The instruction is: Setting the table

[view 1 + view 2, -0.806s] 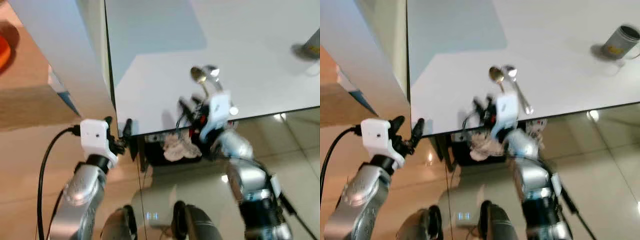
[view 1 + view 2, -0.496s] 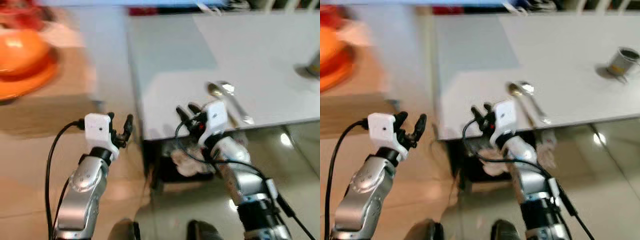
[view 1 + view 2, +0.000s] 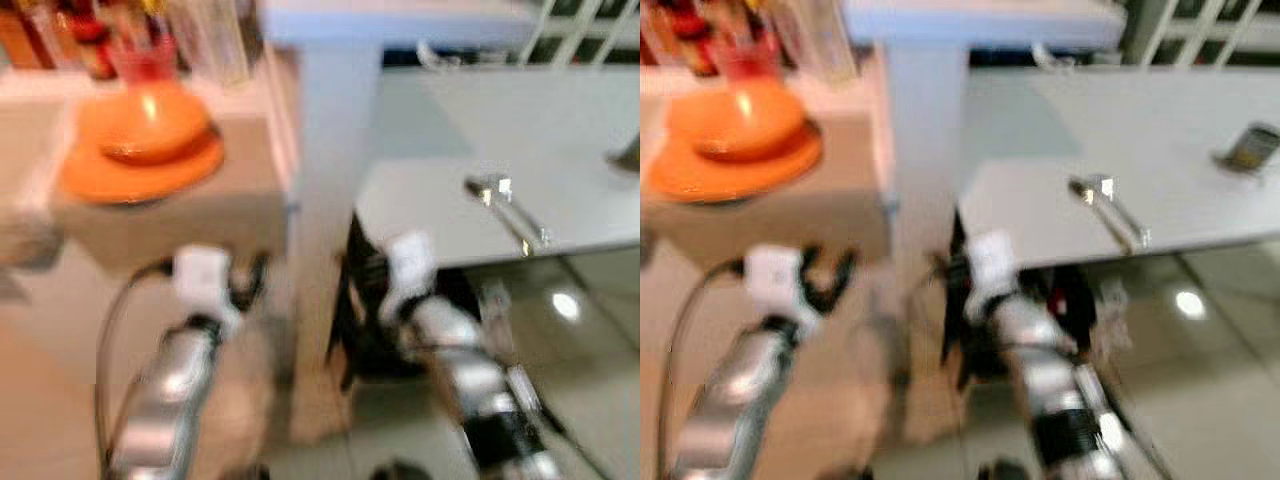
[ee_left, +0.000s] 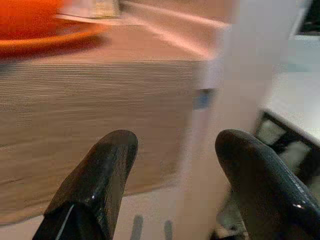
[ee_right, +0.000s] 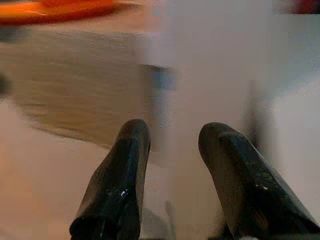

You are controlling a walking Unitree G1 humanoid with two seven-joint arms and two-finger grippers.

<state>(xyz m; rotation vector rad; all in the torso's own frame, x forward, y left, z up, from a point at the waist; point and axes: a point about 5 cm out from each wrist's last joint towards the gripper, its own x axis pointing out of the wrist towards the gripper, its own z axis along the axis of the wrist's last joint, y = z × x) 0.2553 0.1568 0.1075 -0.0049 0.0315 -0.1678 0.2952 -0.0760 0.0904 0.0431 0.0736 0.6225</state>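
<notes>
An orange bowl [image 3: 150, 122] sits on an orange plate [image 3: 95, 178] on a tan-covered counter [image 3: 190, 210] at the left. Two metal spoons [image 3: 505, 205] lie side by side near the front edge of the white table [image 3: 470, 120], and a metal cup [image 3: 1250, 148] stands far to the right. My left gripper [image 4: 175, 145] is open and empty, below the counter's side. My right gripper [image 5: 175, 130] is also open and empty. It hangs low before the table's corner, left of the spoons. Both eye views are blurred.
A white pillar [image 3: 320, 130] stands between the counter and the table. Bottles and a glass [image 3: 205, 35] line the back of the counter. Dark clutter [image 3: 365, 330] lies under the table edge. A glossy floor [image 3: 590, 330] stretches to the right.
The whole view has swung, bringing the counter with the orange bowl and plate into sight. The spoons lie as before. My right gripper now sits off the table edge.
</notes>
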